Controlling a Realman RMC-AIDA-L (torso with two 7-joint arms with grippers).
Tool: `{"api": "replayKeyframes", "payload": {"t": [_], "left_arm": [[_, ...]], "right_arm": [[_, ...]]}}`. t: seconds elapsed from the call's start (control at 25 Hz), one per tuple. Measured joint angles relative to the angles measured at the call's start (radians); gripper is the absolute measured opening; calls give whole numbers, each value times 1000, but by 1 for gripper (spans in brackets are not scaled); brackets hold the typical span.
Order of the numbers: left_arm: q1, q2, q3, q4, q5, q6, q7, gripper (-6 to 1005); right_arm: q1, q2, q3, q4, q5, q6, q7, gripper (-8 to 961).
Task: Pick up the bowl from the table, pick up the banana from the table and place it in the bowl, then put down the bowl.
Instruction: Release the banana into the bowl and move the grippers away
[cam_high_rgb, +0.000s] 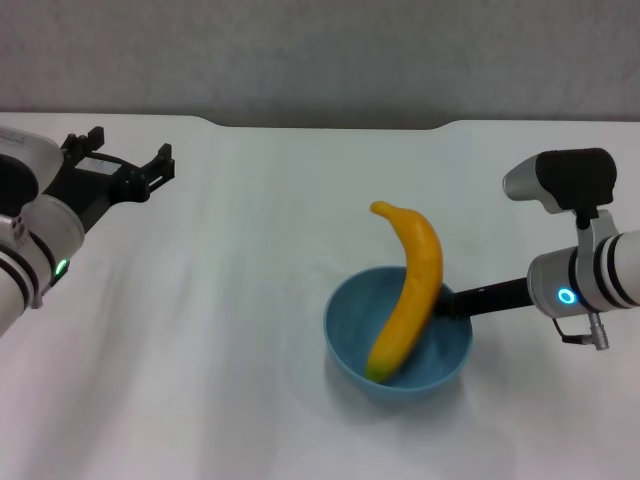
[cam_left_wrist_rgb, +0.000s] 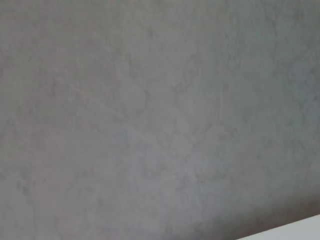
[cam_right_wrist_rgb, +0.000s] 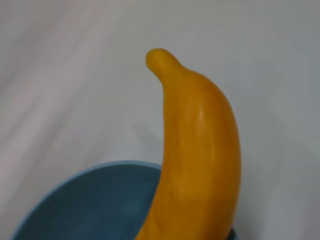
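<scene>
The light-blue bowl (cam_high_rgb: 350, 335) is at the middle right of the white table (cam_high_rgb: 200, 330). The yellow banana (cam_high_rgb: 412, 290) leans in it, lower end inside, stem tip sticking up over the far rim. My right gripper (cam_high_rgb: 452, 302) reaches in from the right and is shut on the bowl's right rim. I cannot tell whether the bowl rests on the table or hangs just above it. The right wrist view shows the banana (cam_right_wrist_rgb: 200, 150) rising out of the bowl (cam_right_wrist_rgb: 90, 205) close up. My left gripper (cam_high_rgb: 125, 165) is open and empty, raised at the far left.
The table's far edge with its shallow notch (cam_high_rgb: 330, 125) meets a grey wall (cam_left_wrist_rgb: 150, 110). The left wrist view shows only that wall and a sliver of the table (cam_left_wrist_rgb: 300, 227).
</scene>
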Motion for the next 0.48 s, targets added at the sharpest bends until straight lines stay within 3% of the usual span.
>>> {"api": "replayKeyframes", "payload": {"t": [0.36, 0.48], "left_arm": [[21, 0, 2, 3, -1, -11, -10, 908], [23, 0, 2, 5, -1, -12, -11, 908]], "right_arm": [[-40, 3, -7, 73, 2, -30, -7, 166], [-86, 4, -25, 151, 4, -7, -7, 299]]}}
